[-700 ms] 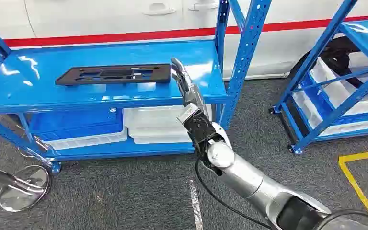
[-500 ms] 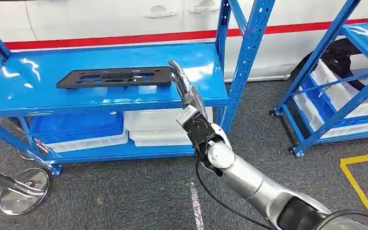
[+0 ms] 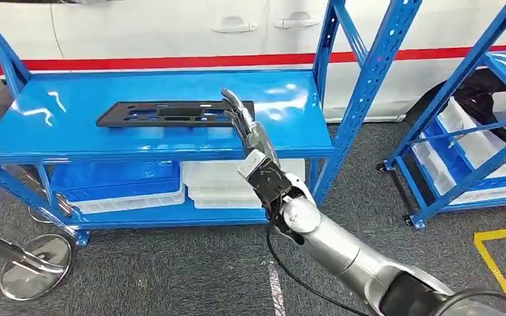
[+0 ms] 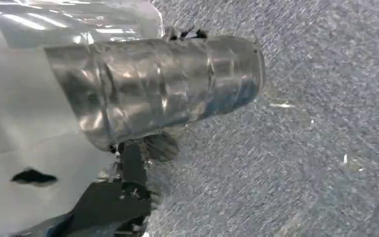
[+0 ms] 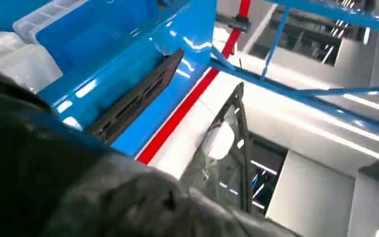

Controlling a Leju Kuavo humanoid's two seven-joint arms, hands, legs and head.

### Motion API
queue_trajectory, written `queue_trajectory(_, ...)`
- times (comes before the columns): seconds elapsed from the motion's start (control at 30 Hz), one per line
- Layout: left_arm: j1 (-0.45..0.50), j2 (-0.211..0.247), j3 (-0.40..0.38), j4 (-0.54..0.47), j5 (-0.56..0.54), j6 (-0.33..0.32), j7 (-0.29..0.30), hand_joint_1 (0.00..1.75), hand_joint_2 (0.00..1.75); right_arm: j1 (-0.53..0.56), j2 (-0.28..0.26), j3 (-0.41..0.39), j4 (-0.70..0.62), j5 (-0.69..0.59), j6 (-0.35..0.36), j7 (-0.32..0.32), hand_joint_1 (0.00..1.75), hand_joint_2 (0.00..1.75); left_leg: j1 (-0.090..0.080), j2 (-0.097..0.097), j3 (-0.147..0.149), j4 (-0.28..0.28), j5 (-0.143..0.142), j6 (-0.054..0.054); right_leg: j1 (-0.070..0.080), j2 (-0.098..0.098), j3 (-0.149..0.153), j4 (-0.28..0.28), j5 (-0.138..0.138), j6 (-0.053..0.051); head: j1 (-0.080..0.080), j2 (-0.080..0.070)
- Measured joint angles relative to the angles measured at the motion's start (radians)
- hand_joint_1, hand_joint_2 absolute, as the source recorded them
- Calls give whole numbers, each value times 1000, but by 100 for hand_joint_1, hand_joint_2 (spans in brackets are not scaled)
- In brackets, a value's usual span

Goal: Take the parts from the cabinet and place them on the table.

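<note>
Right robot hand [image 3: 242, 122] — fingers at black part [image 3: 171, 113].

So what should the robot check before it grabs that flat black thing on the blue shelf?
1. Part where it can be reached: ok. The black part lies flat on the top blue shelf, near the front.
2. Right hand lined up: ok. It sits at the part's right end, fingers stretched out.
3. Hold on the part: not ok. The fingers are not closed on it; whether they touch it, cannot tell.
4. Nothing lying on the part: ok.
5. Shelf post out of the way: ok. It stands to the right of the arm.
6. Left hand free: ok.
</note>
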Motion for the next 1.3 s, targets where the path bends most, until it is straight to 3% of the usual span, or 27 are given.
queue_trajectory(0.03, 0, 0, -1, 0, 0, 0, 1, 0, 0, 0, 0, 1, 1, 1, 0, 2, 0, 0, 0, 0, 1, 3, -12, -6, -1, 1, 19, -49, 18, -2, 0, 0)
queue_trajectory(0.07, -5, 0, -4, 0, 0, 0, 1, 0, 0, -3, 0, 3, 4, 2, 0, 5, 0, 0, -3, -2, 4, 11, -17, -14, 7, 2, 11, -68, -30, -4, -4, 0)
queue_trajectory(0.1, -5, 0, -7, 0, 0, 1, 2, 0, 0, -6, 0, 4, 5, 2, 5, 7, 0, 0, -4, -3, -4, 10, -22, -22, 6, -2, 20, -61, -13, -23, 2, 0)
queue_trajectory(0.2, -4, 1, -13, 0, 0, 1, 3, 0, 0, -7, -1, 8, 6, 5, 10, 9, 0, 0, -5, -2, 7, 21, -28, -33, 3, 2, 34, -69, -16, -43, 2, 0)
queue_trajectory(0.27, -5, 3, -15, 0, -1, 1, 3, 0, 0, -11, -1, 8, 6, 7, 13, 9, 0, 0, -1, 4, -40, 114, -35, -42, 2, 0, 56, -81, -25, -55, 1, 0)
queue_trajectory(0.33, -4, 3, -16, 0, -1, 0, 3, 0, 0, -13, -1, 10, 8, 11, 15, 10, 0, 0, 5, 6, -141, 263, -92, -54, 4, -1, 73, -84, -39, -58, 2, 0)
queue_trajectory(0.4, -4, 3, -17, 0, -1, 0, 3, 0, 0, -13, -1, 11, 13, 11, 18, 11, 0, 0, 8, 8, -201, 317, -116, -57, 5, 0, 89, -84, -54, -58, 2, 0)
queue_trajectory(0.43, -3, 3, -17, 0, -2, 2, 5, 0, 0, -13, -1, 12, 15, 13, 25, 13, 0, 0, 8, 8, -206, 291, -95, -56, 5, 1, 101, -84, -62, -58, 2, 0)
queue_trajectory(0.47, -1, 3, -18, 0, -3, 5, 9, 0, 0, -13, -1, 13, 16, 14, 33, 14, 0, 0, 8, 8, -193, 230, -46, -54, 6, 4, 116, -84, -72, -56, 2, 0)
queue_trajectory(0.53, 2, 4, -18, 0, -3, 8, 12, 0, 0, -14, -1, 14, 19, 14, 41, 14, 0, 0, 6, 8, -148, 58, 98, -35, 6, 4, 143, -86, -94, -50, 2, 0)
queue_trajectory(0.6, 1, 7, -21, 2, -4, 11, 13, 0, 0, -14, -1, 16, 25, 14, 46, 16, 0, 0, -10, 11, -143, 34, 58, -22, 5, 8, 149, -89, -105, -36, 1, 0)
queue_trajectory(0.63, 1, 7, -23, 2, -4, 11, 13, 0, 0, -13, -1, 16, 28, 14, 48, 18, 0, 175, -13, 9, -131, 29, 80, -16, 3, 7, 153, -92, -110, -27, 1, 0)
queue_trajectory(0.7, 3, 8, -23, 3, -5, 14, 14, 0, 0, -14, -1, 18, 29, 14, 50, 18, 0, 175, -13, 9, -106, 10, 79, -6, 4, 5, 175, -88, -105, -20, 1, 0)
queue_trajectory(0.77, 3, 9, -24, 3, -5, 16, 14, 0, 0, -17, -1, 19, 31, 14, 50, 19, 0, 175, -9, 10, -84, -4, 78, -2, -1, 4, 164, -64, -110, -16, 3, 0)
queue_trajectory(0.8, 0, 9, -25, 3, -5, 17, 14, 0, 0, -22, -1, 19, 32, 14, 50, 19, 0, 175, -9, 9, -77, -8, 75, 2, 1, 4, 143, -21, -107, -15, 2, 0)
queue_trajectory(0.83, -2, 9, -27, 3, -6, 18, 17, 0, 0, -24, -1, 20, 33, 14, 50, 19, 0, 175, -8, 9, -73, -8, 70, 11, 2, 4, 96, 51, -119, -12, 3, 0)
queue_trajectory(0.87, -5, 10, -31, 3, -6, 21, 18, 0, 0, -24, -1, 22, 34, 13, 51, 20, 0, 0, -9, 9, -68, -8, 64, 14, 2, 4, 44, 123, -147, -10, 3, 0)
queue_trajectory(0.9, -7, 10, -33, 3, -6, 24, 19, 0, 0, -22, -1, 23, 37, 11, 52, 23, 0, 0, -9, 8, -62, -7, 56, 15, 2, 4, 1, 173, -181, -9, 3, 0)
queue_trajectory(0.93, -6, 10, -35, 3, -6, 26, 22, 0, 0, -21, -1, 24, 42, 11, 53, 27, 0, 175, -11, 6, -54, -6, 50, 15, 3, 4, -31, 197, -201, -7, 3, 0)
queue_trajectory(0.97, -5, 10, -37, 3, -6, 29, 23, 0, 0, -22, -1, 25, 45, 14, 53, 29, 0, 175, -11, 5, -44, -4, 40, 14, 3, 4, -42, 181, -189, -6, 3, 0)
queue_trajectory(1.07, -3, 8, -40, 3, -8, 39, 24, 0, 0, -23, -1, 29, 49, 49, 40, 40, 0, 175, -10, 2, -18, 0, 19, 12, 4, 4, -14, 52, -89, -11, 3, 0)
queue_trajectory(1.1, -4, 7, -40, 3, -8, 39, 23, 0, 0, -24, -1, 30, 51, 79, 27, 49, 0, 175, -10, 1, -8, 4, 9, 9, 4, 4, 7, -28, -22, -14, 3, 0)
queue_trajectory(1.13, -3, 5, -40, 3, -8, 39, 23, 0, 0, -26, -1, 32, 54, 105, 18, 55, 0, 175, -12, -1, -10, 9, -1, 3, 7, 4, 8, -73, 17, -21, 4, 0)
queue_trajectory(1.17, -6, 5, -41, 3, -7, 39, 22, 0, 0, -30, -1, 36, 57, 118, 11, 60, 0, 175, -13, -4, -13, 14, -7, -4, 15, 4, 5, -76, -19, -25, 1, 0)
queue_trajectory(1.2, -9, 5, -42, 3, -7, 39, 22, 0, 0, -28, -1, 39, 58, 124, 10, 64, 0, 175, -13, -3, -19, 14, -13, -12, 14, 4, 11, -73, 10, -34, 1, 0)
queue_trajectory(1.27, -7, 5, -41, 3, -6, 39, 22, 0, 0, -30, -1, 40, 58, 127, 10, 64, 0, 175, -14, -3, -8, 11, -13, -19, 14, 5, 13, -78, 6, -44, 1, 0)
queue_trajectory(1.3, -8, 6, -41, 3, -6, 39, 22, 0, 0, -30, -1, 40, 58, 127, 10, 64, 0, 175, -11, 0, -16, 21, -22, -26, 6, 4, 26, -87, 7, -47, 3, 0)
